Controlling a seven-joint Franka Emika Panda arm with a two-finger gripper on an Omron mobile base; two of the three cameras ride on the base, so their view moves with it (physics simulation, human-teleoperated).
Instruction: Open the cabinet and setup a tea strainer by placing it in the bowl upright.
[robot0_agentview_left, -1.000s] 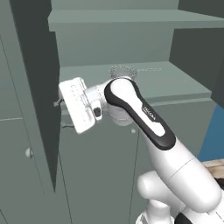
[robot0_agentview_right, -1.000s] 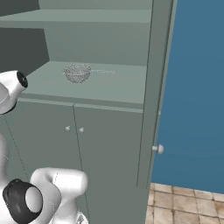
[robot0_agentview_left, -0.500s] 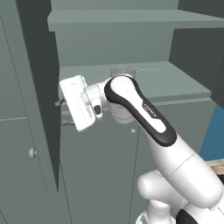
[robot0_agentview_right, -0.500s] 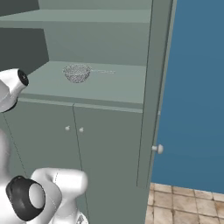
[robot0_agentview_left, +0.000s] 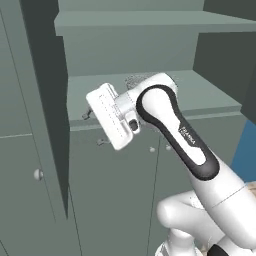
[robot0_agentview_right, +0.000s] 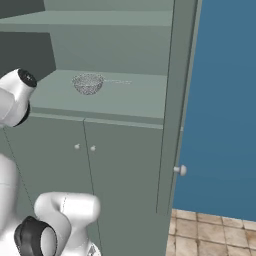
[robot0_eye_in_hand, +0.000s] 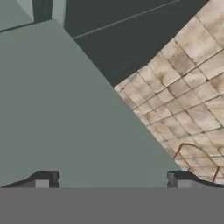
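Closest to me, my gripper (robot0_agentview_left: 94, 128) hangs in front of the cabinet (robot0_agentview_left: 150, 47), just at the front edge of its open shelf, with the fingers spread wide and nothing between them. From the hand view I see the two tips (robot0_eye_in_hand: 43, 178) far apart against a flat grey-green panel, tiled floor (robot0_eye_in_hand: 192, 113) off to one side. Further back, the tea strainer (robot0_agentview_right: 88, 83) sits on the shelf (robot0_agentview_right: 125, 102), its thin handle pointing right, well apart from the gripper.
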